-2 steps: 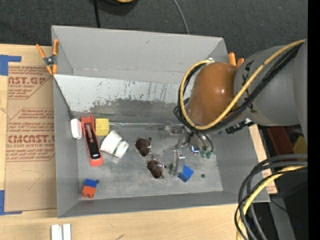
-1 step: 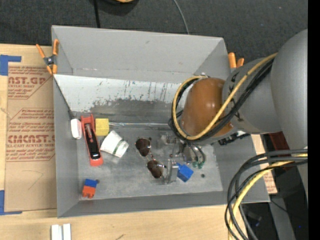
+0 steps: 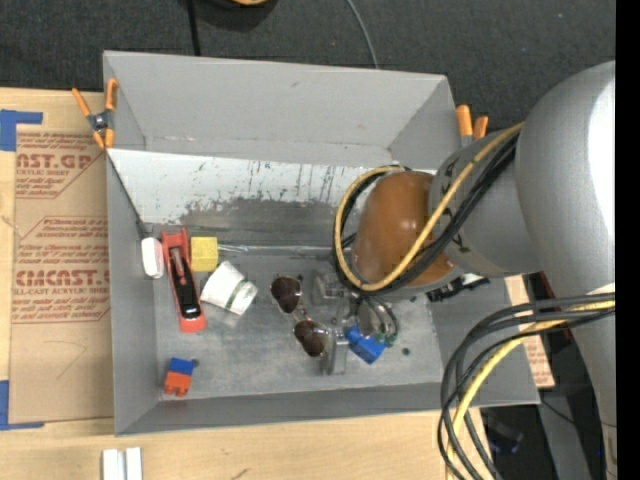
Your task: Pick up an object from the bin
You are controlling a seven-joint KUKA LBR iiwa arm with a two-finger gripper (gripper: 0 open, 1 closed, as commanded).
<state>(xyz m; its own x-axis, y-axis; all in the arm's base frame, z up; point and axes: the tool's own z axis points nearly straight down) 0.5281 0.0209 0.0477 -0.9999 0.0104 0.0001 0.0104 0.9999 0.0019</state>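
My gripper [image 3: 330,325] is low in the right half of the bin, under the arm's orange cover. It stands open, with one fingertip [image 3: 324,290] towards the back and the other [image 3: 334,360] towards the front. A pair of sunglasses with brown lenses [image 3: 312,339] lies just left of it, one lens close against the gap between the fingers and the other lens further left. A small blue object [image 3: 366,348] lies right beside the front finger. Nothing is visibly gripped.
On the left lie a red stapler [image 3: 182,280], a yellow block [image 3: 204,253], a white tube [image 3: 151,257] and a white roll [image 3: 228,291]. A small blue and orange block [image 3: 180,376] sits in the front left corner. The arm covers the bin's right side.
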